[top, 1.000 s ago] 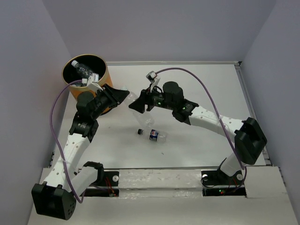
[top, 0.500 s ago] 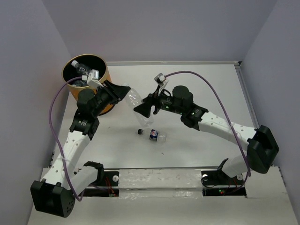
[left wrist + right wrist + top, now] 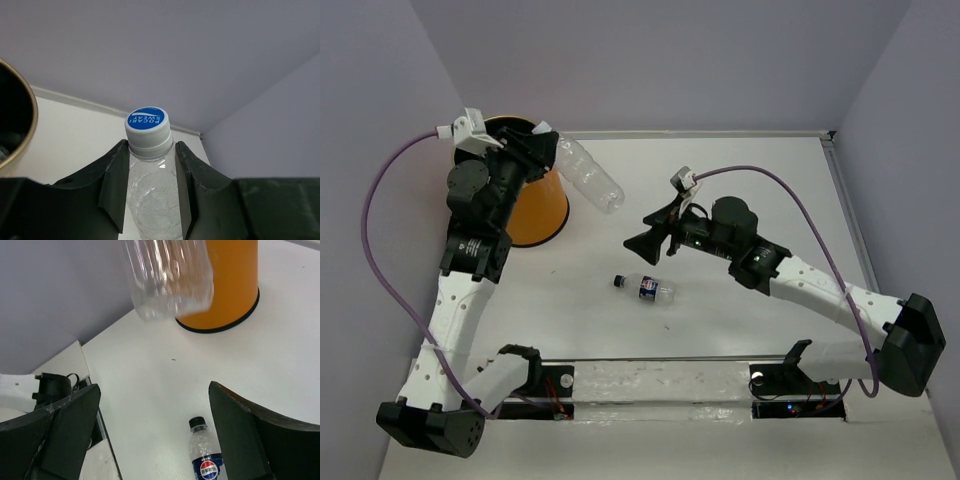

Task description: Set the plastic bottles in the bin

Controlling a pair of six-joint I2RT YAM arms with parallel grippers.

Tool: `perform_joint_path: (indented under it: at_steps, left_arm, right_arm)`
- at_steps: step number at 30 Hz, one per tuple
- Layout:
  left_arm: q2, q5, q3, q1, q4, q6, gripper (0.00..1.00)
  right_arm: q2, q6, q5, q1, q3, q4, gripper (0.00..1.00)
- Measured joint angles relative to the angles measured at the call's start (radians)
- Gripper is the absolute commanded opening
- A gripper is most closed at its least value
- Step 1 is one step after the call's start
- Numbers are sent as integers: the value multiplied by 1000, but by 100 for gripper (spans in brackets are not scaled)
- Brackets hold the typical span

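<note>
- Top view: the left gripper (image 3: 546, 149) is clamping the neck end of a clear bottle (image 3: 590, 178), lifted off the table (image 3: 760, 180). The bottle is tilting, its neck by the bin's far right edge and its base pointing out over the table.
- The bin (image 3: 538, 208) is standing at the far left, partly hidden by the left arm.
- The right gripper (image 3: 650, 234) is hanging wide and empty near mid-table, apart from both bottles.
- A labelled bottle (image 3: 647, 289) is lying on its side on the table, nearer than the right gripper.
- Left wrist: both fingers (image 3: 116, 182) are pressing the clear bottle (image 3: 151, 200) just under its blue-and-white cap (image 3: 147, 122). The bin's rim (image 3: 31, 125) is showing at the left.
- Right wrist: the jaws are standing far apart with nothing between them. The labelled bottle (image 3: 206, 460), black-capped, is lying below. The clear bottle's base (image 3: 167, 280) is hovering in front of the orange bin (image 3: 232, 285).
</note>
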Motion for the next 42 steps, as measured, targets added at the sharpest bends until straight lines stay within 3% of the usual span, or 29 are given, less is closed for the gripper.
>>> perform_joint_path:
  at_steps: [6, 15, 19, 25, 35, 37, 42]
  left_arm:
    - [27, -89, 100, 113, -14, 32, 0]
    - [96, -409, 175, 234, -53, 83, 0]
    - [169, -550, 264, 241, -43, 148, 0]
    - [185, -724, 257, 241, -57, 269, 0]
    - [267, -841, 173, 241, -12, 365, 0]
    - [305, -846, 173, 241, 0, 378, 7]
    - [399, -846, 176, 242, 10, 370, 89]
  right_arm:
    - [-19, -25, 23, 1, -82, -22, 97]
    - [43, -83, 88, 0, -115, -115, 97]
    - [98, -142, 119, 0, -112, -198, 98]
    - [180, -222, 95, -1, -92, -336, 98]
    - [236, -263, 38, -1, -58, -423, 99]
    - [237, -264, 39, -1, -58, -428, 99]
    - [272, -272, 40, -1, -53, -445, 99]
